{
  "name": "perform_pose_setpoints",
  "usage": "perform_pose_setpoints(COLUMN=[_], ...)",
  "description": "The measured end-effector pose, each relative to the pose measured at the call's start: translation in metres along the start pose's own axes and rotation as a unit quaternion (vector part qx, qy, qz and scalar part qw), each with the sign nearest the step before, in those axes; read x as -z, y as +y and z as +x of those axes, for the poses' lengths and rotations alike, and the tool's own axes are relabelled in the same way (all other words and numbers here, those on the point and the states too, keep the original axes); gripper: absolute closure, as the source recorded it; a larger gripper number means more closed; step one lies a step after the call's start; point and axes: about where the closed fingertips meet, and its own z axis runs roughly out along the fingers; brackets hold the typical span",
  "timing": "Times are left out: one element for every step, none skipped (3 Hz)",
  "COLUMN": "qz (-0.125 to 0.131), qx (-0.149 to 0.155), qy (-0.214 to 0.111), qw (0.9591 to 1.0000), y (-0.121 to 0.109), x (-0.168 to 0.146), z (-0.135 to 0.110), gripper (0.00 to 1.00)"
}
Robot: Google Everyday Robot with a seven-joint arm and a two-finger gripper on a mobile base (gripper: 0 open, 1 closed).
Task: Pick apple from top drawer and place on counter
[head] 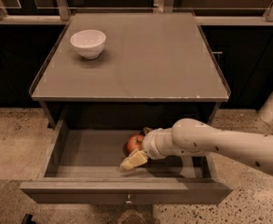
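Apple: the apple lay on the floor of the top drawer, a little right of the middle and towards the far side, close under the counter's near edge. It showed red with a paler patch.
Top drawer: it stood pulled well out towards me, its front panel and small knob nearest. I saw nothing in it but the apple.
Gripper: the gripper was down inside the drawer, right at the apple, reaching in from the right at the end of the pale arm. It lay so close that I could not tell whether it was touching the apple.
Grip state: it had not yet closed on the apple and was still almost fully open.
Counter: the counter was glossy and flat, with a white bowl at its far left corner, well apart from everything below.
Handling: I judged the apple light and firm, with a smooth skin that could slip, and round enough to roll away if nudged off-centre.
Where to hold: across its widest part, on two opposite sides, seemed best. The top, where a stem would sit, seemed a poor place to hold.
Pressure: enough to stop it sliding, no more, since hard squeezing would likely bruise it.
Risk: I thought the counter edge overhead was the likely snag when lifting it out.
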Motion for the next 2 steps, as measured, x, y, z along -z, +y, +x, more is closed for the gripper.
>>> perform_pose_setpoints(qz=[0.0,0.0], qx=[0.0,0.0], qy=[0.0,0.0], qw=[1.0,1.0], y=[-0.0001,-0.0001], x=[-0.0001,-0.0001], z=[-0.0001,-0.0001], gripper=[0.21,0.44])
